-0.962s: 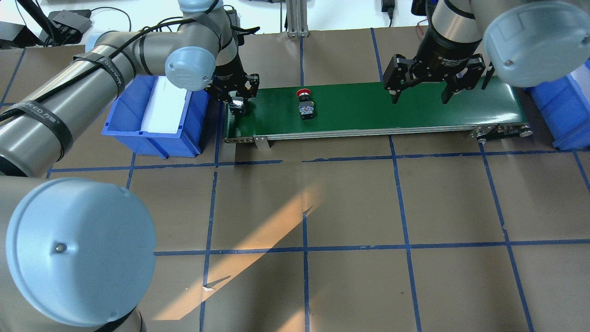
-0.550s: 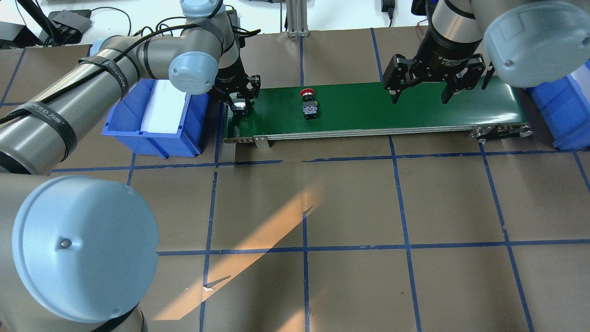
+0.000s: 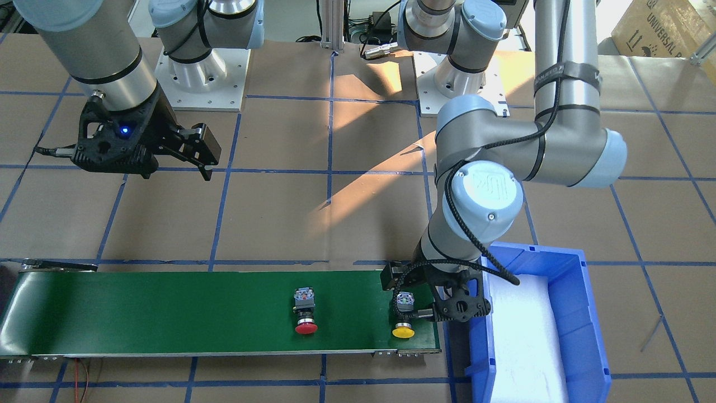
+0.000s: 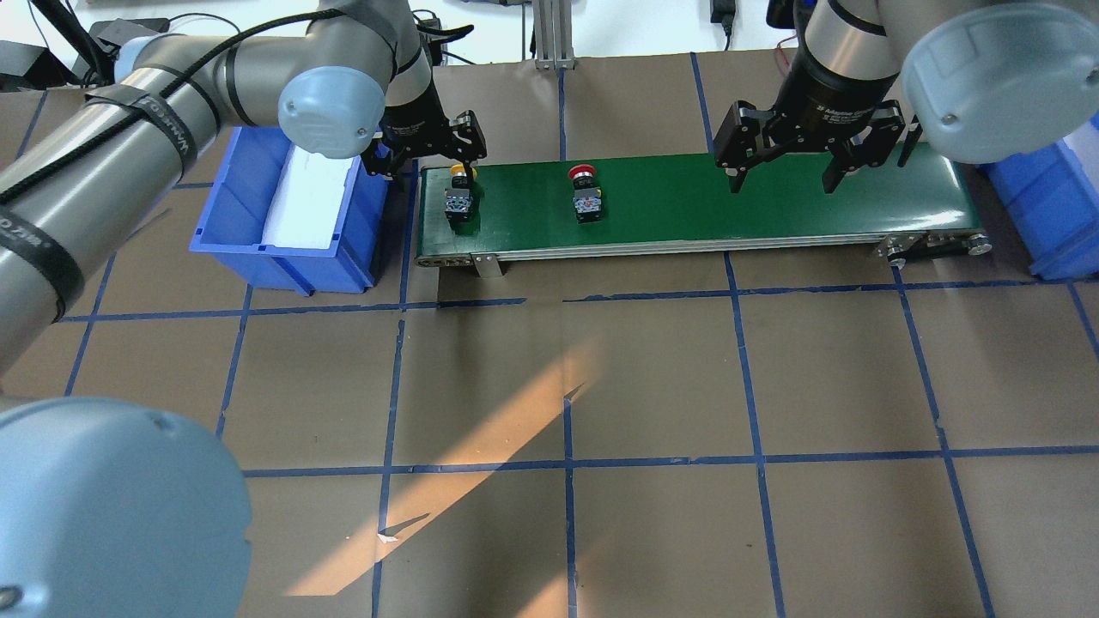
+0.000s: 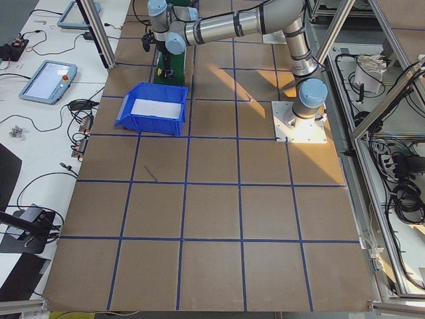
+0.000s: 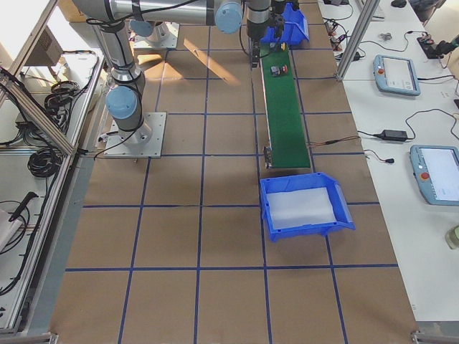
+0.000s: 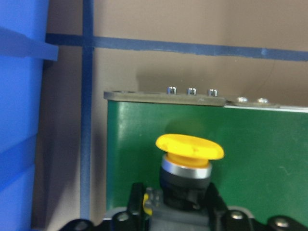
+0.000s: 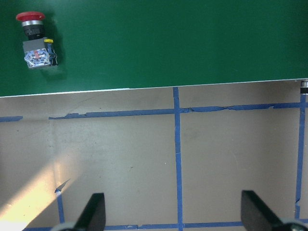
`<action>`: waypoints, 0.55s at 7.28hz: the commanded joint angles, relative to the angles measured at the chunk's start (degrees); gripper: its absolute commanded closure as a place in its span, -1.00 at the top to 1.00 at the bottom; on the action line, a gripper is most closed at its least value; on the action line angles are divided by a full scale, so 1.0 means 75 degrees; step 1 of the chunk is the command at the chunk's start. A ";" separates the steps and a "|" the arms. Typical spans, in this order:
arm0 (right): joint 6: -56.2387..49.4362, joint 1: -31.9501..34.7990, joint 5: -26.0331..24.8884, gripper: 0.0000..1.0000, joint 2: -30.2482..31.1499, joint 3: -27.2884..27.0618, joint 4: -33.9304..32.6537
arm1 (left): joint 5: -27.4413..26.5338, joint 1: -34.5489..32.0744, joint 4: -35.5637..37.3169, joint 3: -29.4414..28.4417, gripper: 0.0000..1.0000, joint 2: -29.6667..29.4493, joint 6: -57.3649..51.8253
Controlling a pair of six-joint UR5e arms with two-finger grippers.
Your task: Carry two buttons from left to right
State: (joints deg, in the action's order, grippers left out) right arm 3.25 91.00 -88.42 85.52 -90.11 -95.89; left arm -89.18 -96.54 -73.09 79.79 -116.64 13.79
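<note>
On the desk (image 4: 652, 386), a yellow button (image 4: 458, 199) is set on the belt (image 4: 687, 206) below parted left fingers (image 4: 470, 144) for conveying; right fingers (image 4: 736, 172) are held open downstream to receive it.

The green belt (image 4: 670, 215) is open between the red button (image 4: 586, 194) and the right gripper (image 4: 783, 182) hanging over the table beside its right part. At its left end the yellow button (image 4: 459, 196), the left gripper (image 4: 423, 161) close by it and the blue bin (image 4: 283, 266) alongside block access.
</note>
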 commanded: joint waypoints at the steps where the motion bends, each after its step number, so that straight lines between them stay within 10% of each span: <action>1: -0.0011 -0.0004 -0.0012 1.00 -0.0001 -0.0009 0.0000 | 0.0055 0.0097 -0.0086 0.1038 1.00 0.1575 0.0026; 4: -0.0012 -0.0004 -0.0012 1.00 -0.0012 -0.0009 0.0000 | 0.0079 0.0484 -0.0672 0.1442 1.00 0.2579 -0.0813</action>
State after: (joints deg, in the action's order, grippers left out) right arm 3.17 90.97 -88.50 85.46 -90.17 -95.89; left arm -88.55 -93.85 -76.92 89.55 -99.29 11.58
